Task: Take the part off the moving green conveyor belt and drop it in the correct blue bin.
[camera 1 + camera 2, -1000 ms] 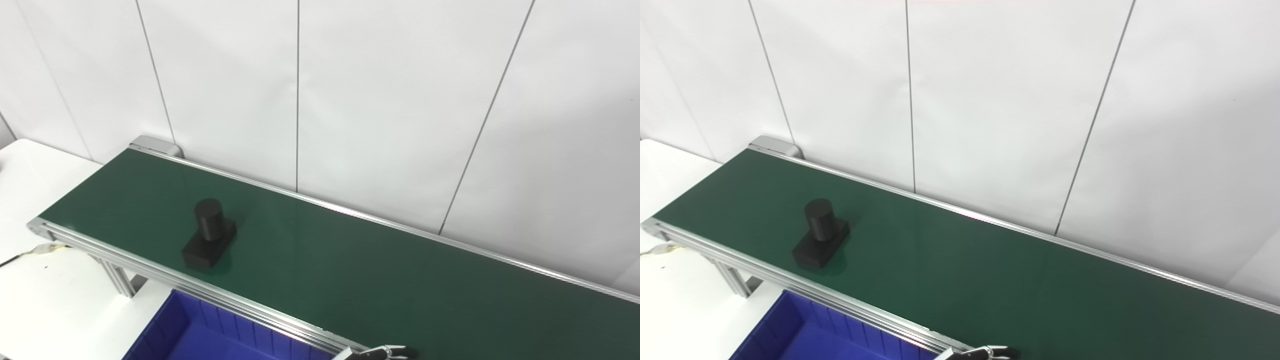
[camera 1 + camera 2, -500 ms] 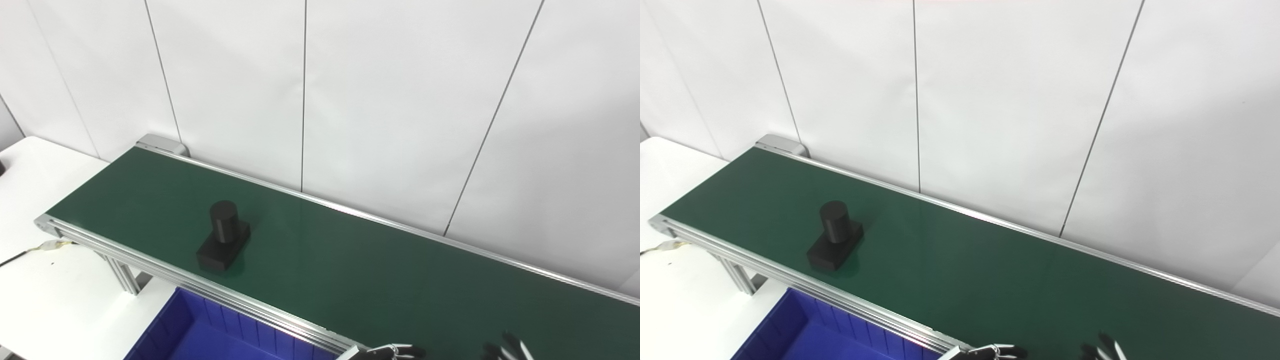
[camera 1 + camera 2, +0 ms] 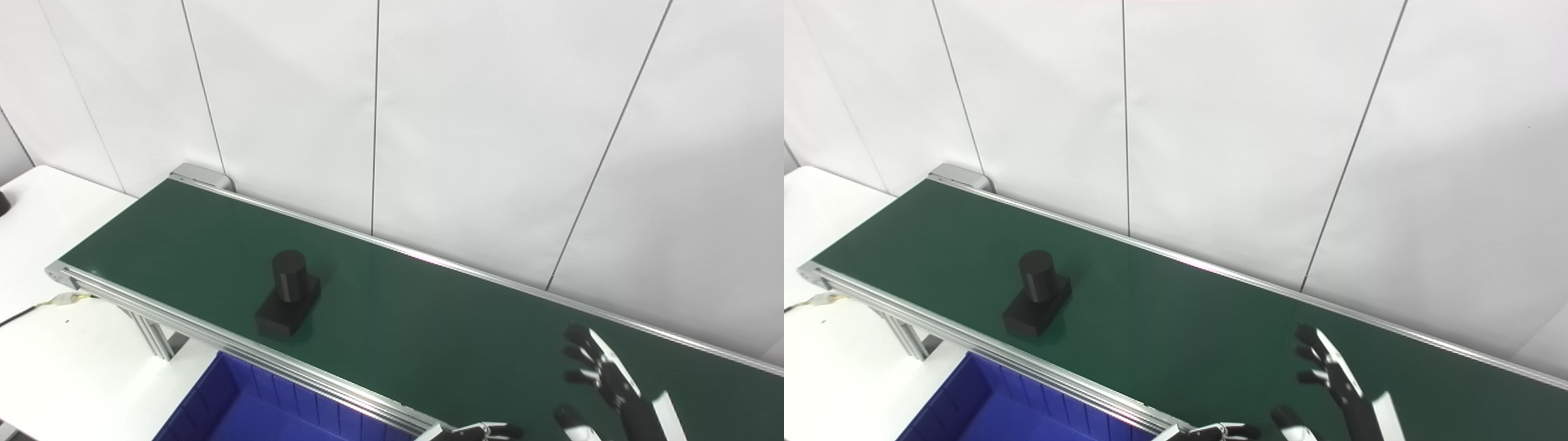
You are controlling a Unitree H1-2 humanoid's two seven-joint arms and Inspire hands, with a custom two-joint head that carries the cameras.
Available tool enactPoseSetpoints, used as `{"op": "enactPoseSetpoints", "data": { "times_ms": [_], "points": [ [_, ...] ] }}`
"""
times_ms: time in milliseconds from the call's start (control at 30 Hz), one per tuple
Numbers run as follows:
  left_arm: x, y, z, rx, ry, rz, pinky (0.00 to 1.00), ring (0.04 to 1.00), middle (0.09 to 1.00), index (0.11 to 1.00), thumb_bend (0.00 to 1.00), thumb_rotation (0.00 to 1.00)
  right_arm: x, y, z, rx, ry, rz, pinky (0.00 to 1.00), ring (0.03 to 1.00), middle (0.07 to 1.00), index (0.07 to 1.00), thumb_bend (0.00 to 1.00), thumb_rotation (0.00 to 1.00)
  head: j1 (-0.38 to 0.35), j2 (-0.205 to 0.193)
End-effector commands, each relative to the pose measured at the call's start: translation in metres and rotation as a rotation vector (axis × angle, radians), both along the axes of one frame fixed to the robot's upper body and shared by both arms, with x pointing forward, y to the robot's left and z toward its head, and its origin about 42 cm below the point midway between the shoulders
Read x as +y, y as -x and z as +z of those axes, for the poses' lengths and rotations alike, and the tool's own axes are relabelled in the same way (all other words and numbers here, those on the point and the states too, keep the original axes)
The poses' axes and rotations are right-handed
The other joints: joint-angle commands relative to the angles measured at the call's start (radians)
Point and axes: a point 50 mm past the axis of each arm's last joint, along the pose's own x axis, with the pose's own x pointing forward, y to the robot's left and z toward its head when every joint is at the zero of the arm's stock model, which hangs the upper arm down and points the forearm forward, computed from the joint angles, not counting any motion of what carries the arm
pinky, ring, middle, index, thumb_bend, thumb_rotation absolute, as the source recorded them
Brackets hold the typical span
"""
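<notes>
On the green conveyor belt, toward its left end and nearer the front rail than the back one, sits the black part: a short upright cylinder on a flat rectangular base, base resting flat on the belt surface, nothing touching it.

Right hand is up over the right portion of the belt, well apart from the part. Fingers spread and extended, thumb set off to the side, palm empty; slight motion blur on it.

Left hand is barely in frame at the bottom edge, just past the belt's front rail. Only black and white fingertips show, so can't tell whether they are apart or together.

Blue bin sits below the front rail, toward the left part of the belt, ribbed inner wall visible, cut off by the bottom edge. What shows of its interior holds no part.

White table carries the belt's left end on an aluminium leg; a cable with a yellowish connector lies on the table by the belt's front-left corner. White panelled wall runs behind the back rail.
</notes>
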Motion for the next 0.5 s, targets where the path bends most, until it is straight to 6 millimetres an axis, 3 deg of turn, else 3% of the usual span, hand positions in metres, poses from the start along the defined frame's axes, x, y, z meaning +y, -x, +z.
{"op": "enactPoseSetpoints", "data": {
  "times_ms": [0, 267, 400, 467],
  "points": [
    [-0.003, -0.012, 0.011, -0.066, 0.02, 0.001, 0.76, 0.797, 0.823, 0.845, 1.0, 0.27, 0.013, -0.011, 0.019, -0.051, -0.001, 0.016, 0.7, 0.825, 0.877, 0.898, 0.64, 0.76, -0.001, 0.001],
    [0.0, -0.014, 0.011, -0.068, 0.018, 0.005, 0.75, 0.782, 0.808, 0.833, 1.0, 0.25, 0.048, -0.039, 0.033, -0.048, 0.008, 0.092, 0.69, 0.823, 0.87, 0.886, 0.61, 0.59, -0.006, 0.002],
    [0.001, -0.014, 0.011, -0.064, 0.023, 0.006, 0.75, 0.781, 0.813, 0.83, 1.0, 0.23, 0.064, -0.048, 0.035, -0.03, 0.0, 0.117, 0.72, 0.829, 0.859, 0.877, 0.66, 0.49, -0.011, 0.003],
    [0.001, -0.013, 0.012, -0.06, 0.021, 0.007, 0.75, 0.781, 0.813, 0.83, 1.0, 0.22, 0.074, -0.054, 0.035, -0.026, 0.011, 0.132, 0.72, 0.827, 0.857, 0.876, 0.67, 0.48, -0.015, 0.007]
  ]
}}
